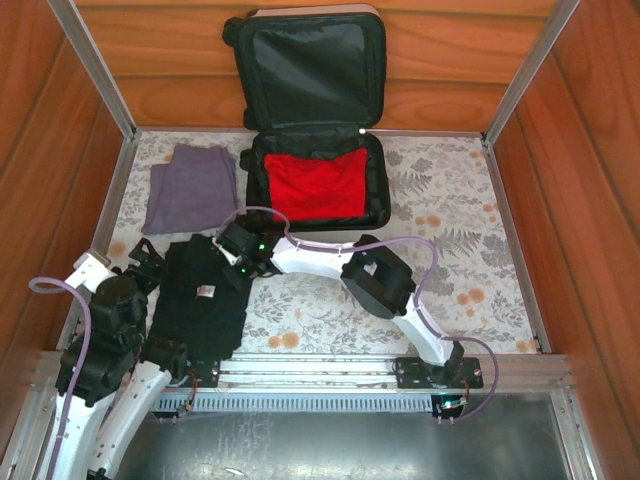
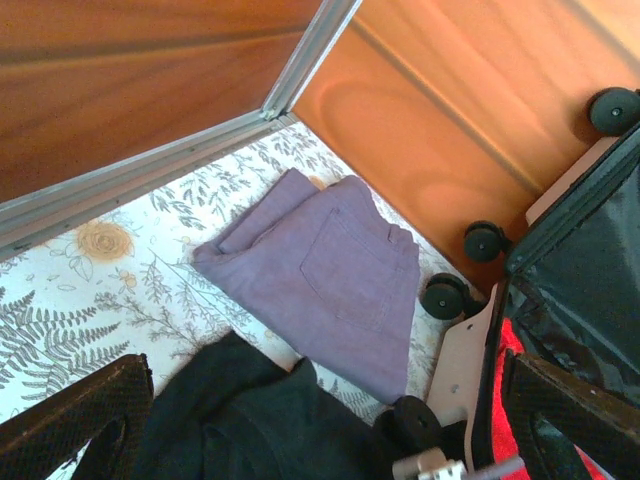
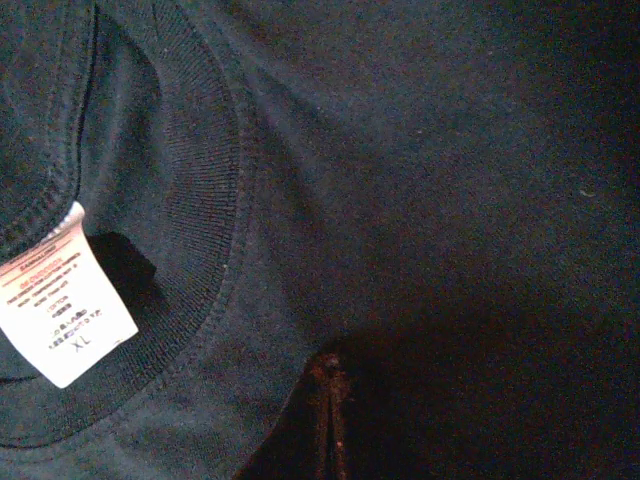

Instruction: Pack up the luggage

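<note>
Floral cloth lies between wooden walls. From above we see the open cream hard-shell luggage at the far middle, with a red folded garment inside. The right gripper sits at the black ribbed-collar shirt, near left.

Left wrist: the left gripper gapes, released, before folded mauve trousers.

Right wrist: fingers clenched on a thin pinch of shirt. We judge that lifting could let it slip or unfold.
</note>
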